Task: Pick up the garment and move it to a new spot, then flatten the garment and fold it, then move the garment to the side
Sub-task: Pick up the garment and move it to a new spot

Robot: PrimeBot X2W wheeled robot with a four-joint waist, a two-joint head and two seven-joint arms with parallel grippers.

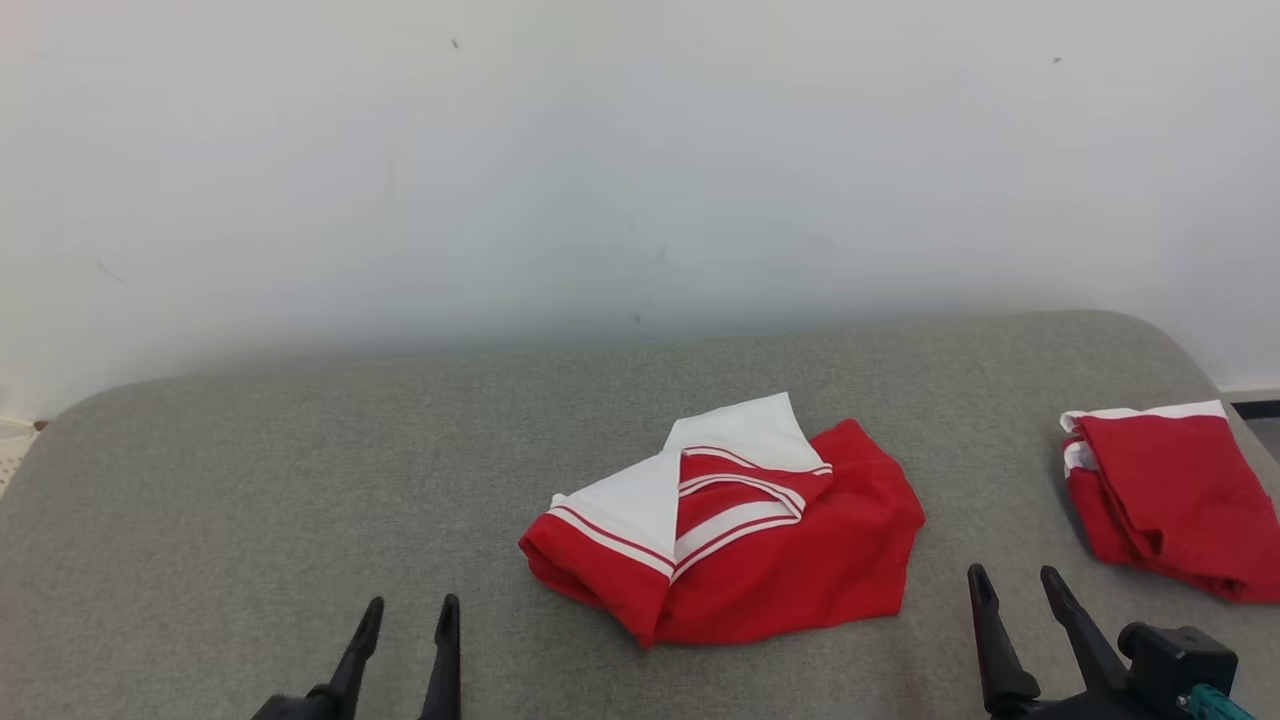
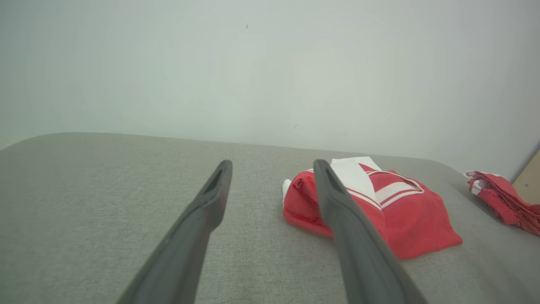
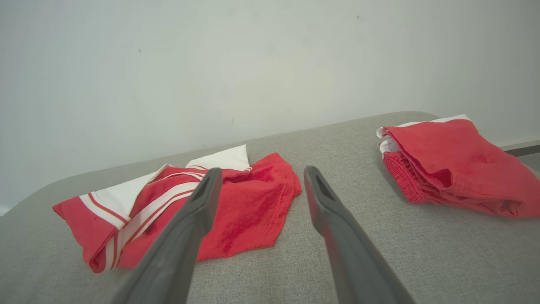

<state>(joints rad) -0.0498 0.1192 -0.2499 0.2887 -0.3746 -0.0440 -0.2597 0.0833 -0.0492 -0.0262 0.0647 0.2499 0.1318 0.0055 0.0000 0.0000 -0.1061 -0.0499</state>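
Two garments are counted on the grey padded surface [image 1: 250,480]: one crumpled red-and-white garment [image 1: 730,530], and one folded red garment [image 1: 1160,500] with a white edge. Two grippers are seen, each with two dark fingers.

The folded red garment is cut off by the edge of the head view. In the left wrist view, part of the crumpled garment is covered by one finger of the left gripper [image 1: 412,602]. In the right wrist view, its striped middle is crossed by one finger of the right gripper [image 1: 1012,572]. What kind of clothing it is cannot be made out, since its layers are tucked under each other.

The crumpled garment is found ahead of both grippers: forward and to the right of the left one, forward and to the left of the right one, touched by neither. The folded red garment lies forward and to the right of the right gripper, well apart from the crumpled one.

Both pairs of fingers are spread apart, and nothing is held between them.
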